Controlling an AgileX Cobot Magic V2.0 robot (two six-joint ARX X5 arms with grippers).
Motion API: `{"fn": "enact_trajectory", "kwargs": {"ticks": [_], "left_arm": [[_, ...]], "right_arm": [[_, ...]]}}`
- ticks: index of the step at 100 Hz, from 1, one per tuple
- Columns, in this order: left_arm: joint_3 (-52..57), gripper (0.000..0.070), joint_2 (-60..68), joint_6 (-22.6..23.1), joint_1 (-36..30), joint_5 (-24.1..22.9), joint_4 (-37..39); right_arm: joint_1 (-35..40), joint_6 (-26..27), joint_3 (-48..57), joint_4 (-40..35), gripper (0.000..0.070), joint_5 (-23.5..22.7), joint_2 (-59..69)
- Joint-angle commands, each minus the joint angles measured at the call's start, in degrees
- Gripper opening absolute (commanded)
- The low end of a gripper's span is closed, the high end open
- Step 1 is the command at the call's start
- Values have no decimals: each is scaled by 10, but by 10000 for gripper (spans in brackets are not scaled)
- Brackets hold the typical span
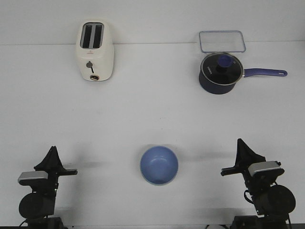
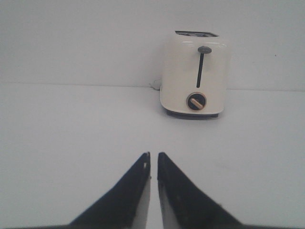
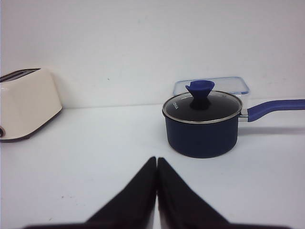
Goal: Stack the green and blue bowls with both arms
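A light blue bowl (image 1: 158,165) sits upright on the white table near the front edge, midway between the two arms. No green bowl shows in any view. My left gripper (image 1: 52,150) rests at the front left, well left of the bowl; in the left wrist view its fingertips (image 2: 153,155) stand almost together with only a thin slit and nothing between them. My right gripper (image 1: 240,142) rests at the front right, well right of the bowl; in the right wrist view its fingertips (image 3: 157,159) are pressed together and empty.
A cream toaster (image 1: 96,50) stands at the back left and shows in the left wrist view (image 2: 194,74). A dark navy glass-lidded saucepan (image 1: 219,72) with its handle pointing right stands at the back right, a clear lidded box (image 1: 222,41) behind it.
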Motion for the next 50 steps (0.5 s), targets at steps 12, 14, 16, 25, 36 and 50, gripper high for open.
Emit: {"fn": "enact_trajectory", "kwargs": {"ticks": [12, 14, 16, 25, 36, 50], "left_arm": [[-12, 15, -1, -1, 1, 1, 6], [-12, 15, -1, -1, 1, 1, 6], [-12, 15, -1, -1, 1, 1, 6], [-12, 15, -1, -1, 1, 1, 6], [-12, 15, -1, -1, 1, 1, 6], [-12, 15, -1, -1, 1, 1, 6]], "right_arm": [[0, 3, 4, 7, 0, 0, 0], [0, 3, 4, 7, 0, 0, 0], [0, 3, 4, 7, 0, 0, 0], [0, 2, 4, 7, 0, 0, 0], [0, -39, 4, 7, 0, 9, 0], [0, -163, -18, 13, 0, 36, -6]]}}
